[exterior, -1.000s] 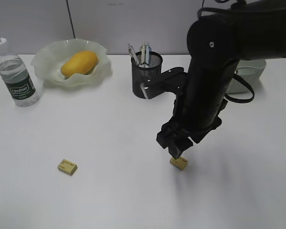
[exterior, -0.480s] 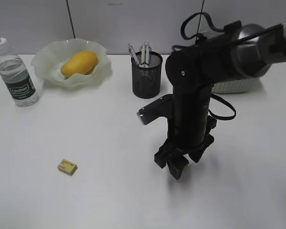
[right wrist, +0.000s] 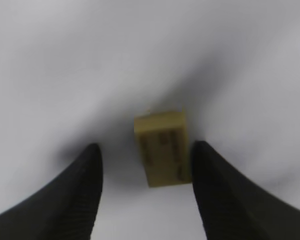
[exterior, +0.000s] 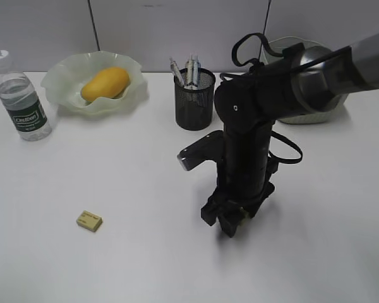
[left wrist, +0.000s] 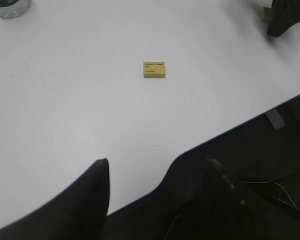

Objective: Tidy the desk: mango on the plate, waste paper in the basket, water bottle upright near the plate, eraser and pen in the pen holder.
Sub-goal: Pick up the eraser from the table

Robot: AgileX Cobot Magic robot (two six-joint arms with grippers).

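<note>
Right gripper (right wrist: 146, 165) is seen lowered to the desk (exterior: 114, 265) with its jaws spread and unclenched, straddling a yellow eraser (right wrist: 163, 148) that lies flat on the white surface in front of the pen holder (exterior: 194, 99). Nothing is gripped yet: a clear gap is seen on the left side, while the right finger (right wrist: 215, 185) sits just beside the eraser's edge, possibly touching.

A lopsided closure is the main risk. Because the eraser is off-centre, it may be pushed sideways or twisted by the nearer finger before the far one arrives, and it could be pinched at a corner and flipped out. Since the block is thin, it could also be skimmed over if the fingertips are not low enough.

In the right wrist view the eraser's long axis is seen running roughly along the gap, tilted slightly, so it would be clamped across its short width.
</note>
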